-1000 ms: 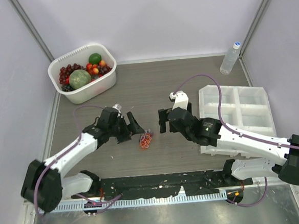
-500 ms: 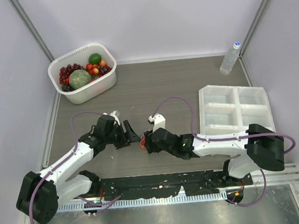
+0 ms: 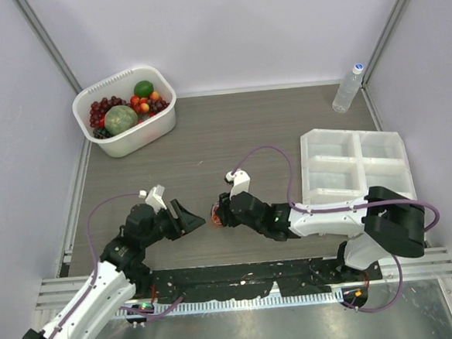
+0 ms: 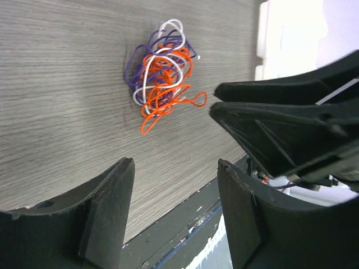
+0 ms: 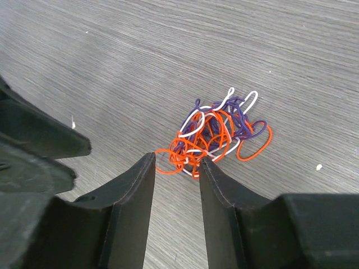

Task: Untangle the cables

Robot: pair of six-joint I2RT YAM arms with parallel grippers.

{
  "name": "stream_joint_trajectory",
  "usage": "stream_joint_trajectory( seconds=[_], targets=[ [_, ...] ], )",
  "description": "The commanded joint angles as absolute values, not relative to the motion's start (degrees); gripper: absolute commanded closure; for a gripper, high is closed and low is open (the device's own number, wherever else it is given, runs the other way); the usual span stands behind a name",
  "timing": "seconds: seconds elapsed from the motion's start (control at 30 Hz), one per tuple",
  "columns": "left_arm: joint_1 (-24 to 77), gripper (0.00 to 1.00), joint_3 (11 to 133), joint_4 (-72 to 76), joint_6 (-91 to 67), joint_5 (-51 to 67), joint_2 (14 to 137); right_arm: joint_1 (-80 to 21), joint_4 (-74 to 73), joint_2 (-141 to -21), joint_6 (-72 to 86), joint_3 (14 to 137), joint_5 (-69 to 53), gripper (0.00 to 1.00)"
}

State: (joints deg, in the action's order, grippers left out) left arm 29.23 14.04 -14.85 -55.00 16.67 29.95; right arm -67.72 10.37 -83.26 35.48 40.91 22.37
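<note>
**A:** Grey wood-grain worktop (image 3: 285, 126), pale walls on three sides. What sits nearest the arm bases?

**B:** Both arms, reaching low over the surface and facing each other. The left end effector (image 4: 175, 165) stands partly open with nothing between its fingers. The right end effector (image 5: 176, 159) has its jaws parted only narrowly and is clamped on nothing. An orange loop lies right at its tips.

**A:** And the cables?

**B:** The cables (image 5: 216, 131) lie flat on the worktop between the two end effectors, toward the front middle. They form one small tight knot of very thin strands, orange, purple and white. Open loops stick out around its edge.

**A:** How will they handle?

**B:** I judge them featherlight, limp and a little springy. A pull from one side alone would probably drag the whole clump along. Strands this thin could also slip from the pads. I would take a free orange loop at the rim with one end effector and a white or purple loop on the opposite side with the other. Then I would draw them apart gently.

**A:** Anything farther back?

**B:** A white divided tray (image 3: 357, 160) on the right, a basket (image 3: 142, 136) of fruit at the far left, and a bottle (image 3: 347, 90) at the far right. All three are well apart from the knot.
</note>
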Motion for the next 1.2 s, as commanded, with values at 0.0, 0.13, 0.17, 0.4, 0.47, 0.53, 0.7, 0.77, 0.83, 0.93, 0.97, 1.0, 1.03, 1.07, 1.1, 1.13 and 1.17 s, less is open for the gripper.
stream_joint_trajectory(
  seconds=[0.0, 0.13, 0.17, 0.4, 0.47, 0.53, 0.7, 0.77, 0.83, 0.93, 0.97, 1.0, 1.03, 1.07, 1.1, 1.13, 1.17],
  targets=[
    [29.00, 0.36, 13.36, -13.01, -56.43, 15.30, 23.92, -67.33, 12.66, -84.99, 34.98, 42.62, 23.73, 0.57],
    [29.00, 0.36, 13.45, -12.13, -56.25, 16.17, 23.11, -67.06, 12.21, -87.36, 35.15, 43.24, 23.82, 0.57],
    [29.00, 0.36, 13.45, -11.52, -55.99, 16.69, 23.64, -67.15, 13.00, -87.80, 34.98, 43.33, 23.30, 0.57],
    [28.92, 0.36, 13.54, -6.95, -53.97, 20.65, 26.37, -66.62, 9.07, -89.13, 35.15, 47.02, 22.24, 0.96],
    [29.00, 0.34, 13.19, -5.02, -53.62, 21.88, 26.72, -66.71, 7.57, -86.85, 35.51, 46.94, 21.89, 0.99],
    [29.00, 0.27, 12.66, -2.04, -53.61, 23.20, 27.94, -66.71, 6.60, -84.04, 35.60, 46.06, 20.66, 0.99],
    [29.00, 0.19, 11.78, 8.59, -55.45, 27.94, 32.60, -66.71, 5.10, -74.38, 36.64, 44.91, 16.18, 0.99],
    [28.92, 0.21, 11.60, 12.29, -56.16, 29.09, 35.23, -66.71, 4.92, -71.47, 37.61, 44.65, 15.47, 0.99],
    [28.92, 0.21, 11.95, 14.41, -56.34, 30.32, 38.04, -66.71, 4.31, -68.83, 38.05, 44.65, 15.38, 0.99],
    [29.00, 0.17, 13.62, 15.46, -56.51, 31.90, 42.53, -66.71, 3.43, -67.06, 38.23, 45.44, 14.94, 0.99],
    [29.00, 0.14, 13.97, 16.77, -56.77, 32.95, 43.93, -66.62, 3.43, -66.89, 38.23, 45.61, 14.16, 0.99],
    [29.09, 0.11, 14.24, 18.09, -57.30, 34.09, 44.64, -66.71, 3.60, -66.88, 38.32, 45.70, 13.98, 0.99],
    [29.18, 0.08, 14.59, 18.89, -57.57, 34.28, 45.17, -66.62, 3.69, -67.23, 38.67, 45.70, 13.54, 0.99],
    [29.27, 0.05, 14.94, 18.90, -57.48, 33.93, 45.61, -66.71, 3.78, -67.24, 38.67, 45.79, 13.36, 0.99],
    [29.53, 0.04, 15.12, 18.72, -57.48, 33.32, 45.70, -66.71, 3.95, -67.58, 38.85, 45.88, 13.10, 0.99],
    [29.62, 0.04, 15.64, 17.85, -57.48, 32.44, 45.88, -66.71, 4.13, -67.76, 39.02, 45.97, 12.75, 0.99],
    [29.62, 0.04, 16.08, 16.62, -57.48, 31.56, 46.23, -66.71, 4.91, -67.94, 39.02, 46.40, 11.79, 0.99]
  ],
)
